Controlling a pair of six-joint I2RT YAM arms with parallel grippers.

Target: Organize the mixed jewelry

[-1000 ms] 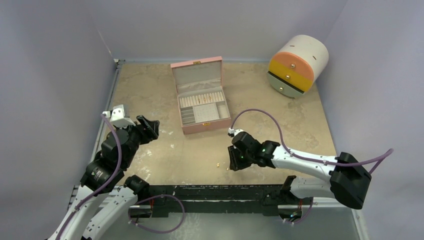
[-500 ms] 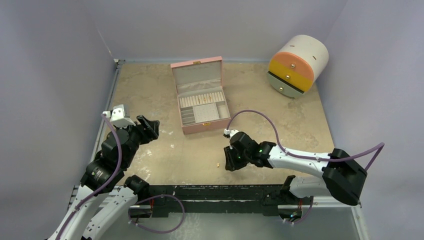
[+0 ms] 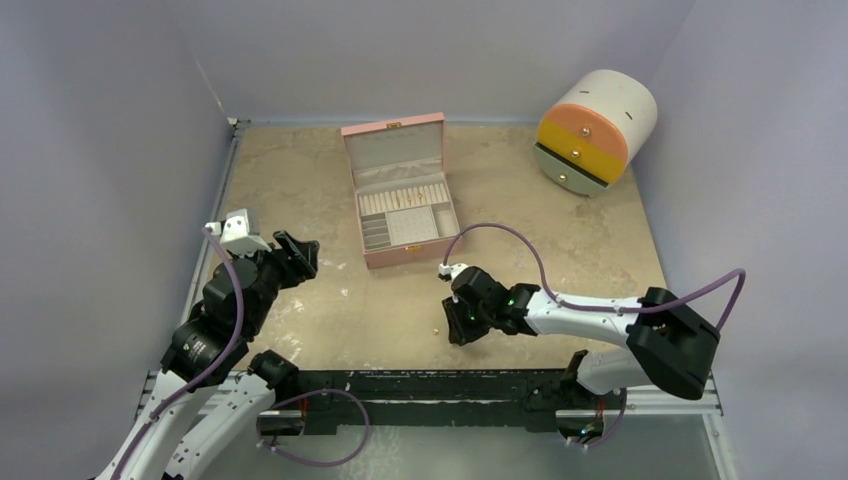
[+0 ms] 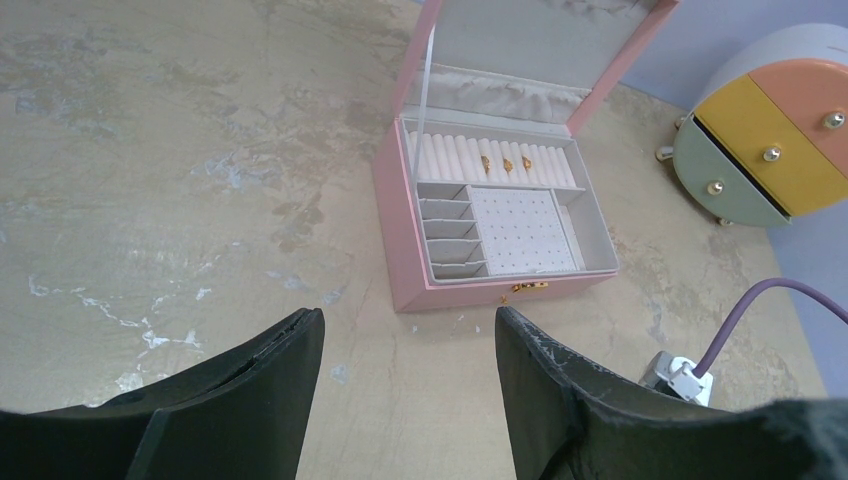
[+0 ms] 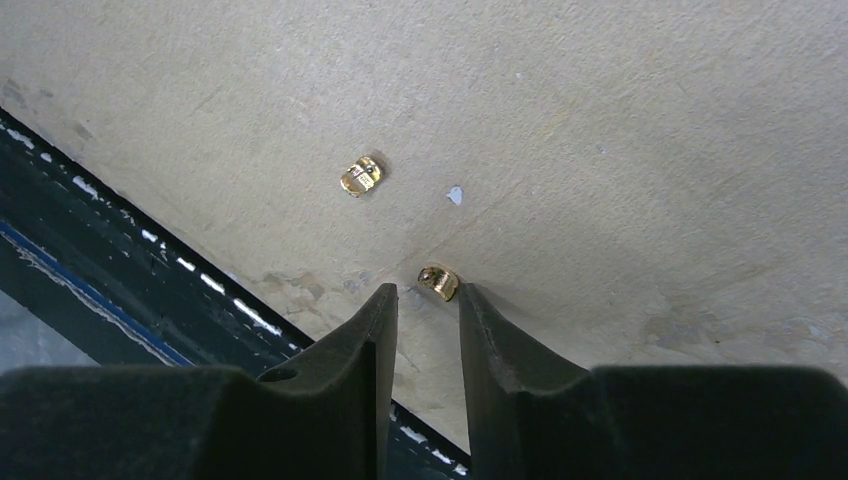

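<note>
Beige, mottled table seen from above: an open pink jewelry box sits mid-table, and a round drawer chest with orange, yellow and green fronts stands upright at the far right corner. The left gripper hangs raised at the left, well apart from the box. The right gripper points down near the front edge of the table, with a tiny gold speck just beside it. Left wrist view: the left gripper has its two black fingers wide apart and holds nothing; it faces the box, likely positioned clear of the other arm. Three gold rings are slotted in the box's white ring rolls. The perforated stud panel and the side compartments look bare, so most of the sorting seems undone. Right wrist view: the right gripper is lowered to the table with its jaws a narrow gap apart, clamped on nothing. The nearer gold piece lies on the table at the mouth of that gap, close against one fingertip, seemingly lined up for a pinch. The farther gold piece lies apart on the table, near the dark front rail.
</note>
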